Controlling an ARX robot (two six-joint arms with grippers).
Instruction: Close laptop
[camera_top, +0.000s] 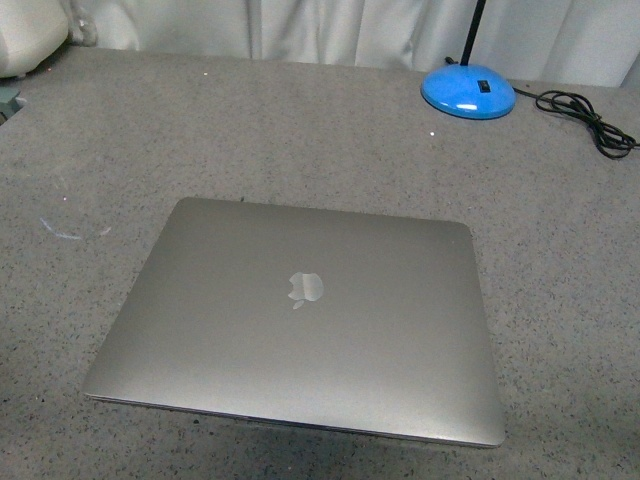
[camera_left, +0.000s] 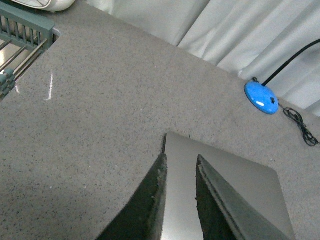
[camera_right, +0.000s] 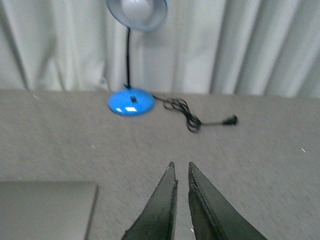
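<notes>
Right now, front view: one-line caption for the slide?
Closed space-grey laptop, logo up, on speckled grey table; blue lamp base and black cord behind it; neither arm in view.

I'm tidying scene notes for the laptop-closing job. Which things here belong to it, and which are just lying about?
Belongs to the job:
laptop, lid already down

Just lying about:
blue lamp
black cord
grey rack
white curtain
</notes>
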